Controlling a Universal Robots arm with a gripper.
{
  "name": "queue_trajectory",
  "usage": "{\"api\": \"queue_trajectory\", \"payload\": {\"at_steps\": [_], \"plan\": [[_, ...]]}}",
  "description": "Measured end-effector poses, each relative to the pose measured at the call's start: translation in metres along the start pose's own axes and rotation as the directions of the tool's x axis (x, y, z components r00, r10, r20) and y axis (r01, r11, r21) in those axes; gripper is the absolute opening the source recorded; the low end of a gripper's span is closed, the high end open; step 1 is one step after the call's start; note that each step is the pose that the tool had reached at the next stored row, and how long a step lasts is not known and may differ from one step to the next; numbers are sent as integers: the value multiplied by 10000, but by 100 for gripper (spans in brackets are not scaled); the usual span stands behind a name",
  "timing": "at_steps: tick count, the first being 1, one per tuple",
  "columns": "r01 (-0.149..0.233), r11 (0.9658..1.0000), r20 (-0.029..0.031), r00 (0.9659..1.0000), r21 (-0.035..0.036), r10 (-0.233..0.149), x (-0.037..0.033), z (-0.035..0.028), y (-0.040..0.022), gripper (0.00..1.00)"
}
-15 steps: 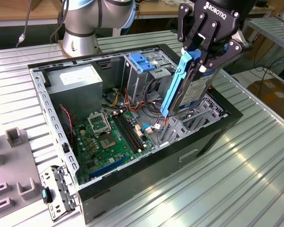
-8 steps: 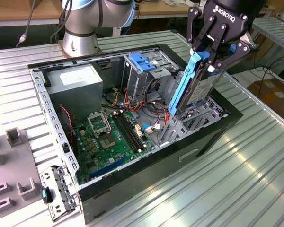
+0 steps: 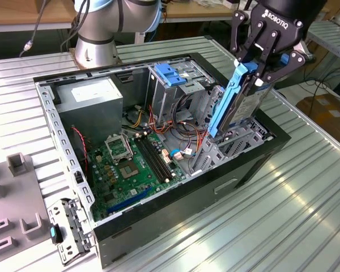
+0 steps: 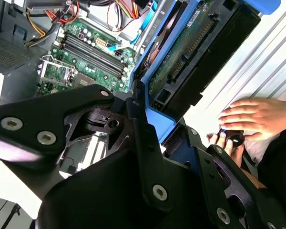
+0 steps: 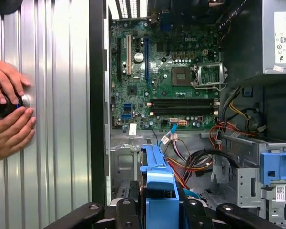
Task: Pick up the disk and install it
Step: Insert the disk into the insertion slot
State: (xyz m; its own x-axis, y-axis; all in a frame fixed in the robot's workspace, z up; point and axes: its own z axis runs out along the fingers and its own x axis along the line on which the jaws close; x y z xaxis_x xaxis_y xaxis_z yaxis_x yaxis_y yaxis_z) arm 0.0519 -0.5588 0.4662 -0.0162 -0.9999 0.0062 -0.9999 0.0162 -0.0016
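**Q:** What is the arm holding?

**A:** The black gripper (image 3: 259, 76) has its fingers clamped on the upper end of the disk (image 3: 238, 105), one finger on each flat side. The disk is a silver metal slab with blue rails along its edges.

**Q:** Where is the disk?

**A:** It is over an open computer case (image 3: 187, 198) lying on its side on a ribbed metal table (image 3: 306, 209). The disk stands steeply tilted at the case's edge on the exterior view's right. Its lower end dips into the metal bay (image 3: 226, 148) there; I cannot tell whether they touch.

**Q:** What else is inside the case?

**A:** A green circuit board (image 3: 130, 164) covers the floor. A grey box (image 3: 93, 99) sits in the far corner, and a blue bracket (image 3: 169, 73) stands at the far edge.

**Q:** Is anyone nearby?

**A:** In the second wrist view, a hand (image 4: 252, 117) rests on the table beside the case, over a small black object (image 4: 233, 139).
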Motion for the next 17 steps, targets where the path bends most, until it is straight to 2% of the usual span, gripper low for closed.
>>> {"api": "queue_trajectory", "payload": {"at_steps": [7,10,17], "plan": [[0,10000,-13,10000,0,0,-1,104,-46,37],[0,10000,-13,10000,1,0,-3,150,-98,37],[1,10000,-14,10000,0,-1,-3,188,-103,37]]}}
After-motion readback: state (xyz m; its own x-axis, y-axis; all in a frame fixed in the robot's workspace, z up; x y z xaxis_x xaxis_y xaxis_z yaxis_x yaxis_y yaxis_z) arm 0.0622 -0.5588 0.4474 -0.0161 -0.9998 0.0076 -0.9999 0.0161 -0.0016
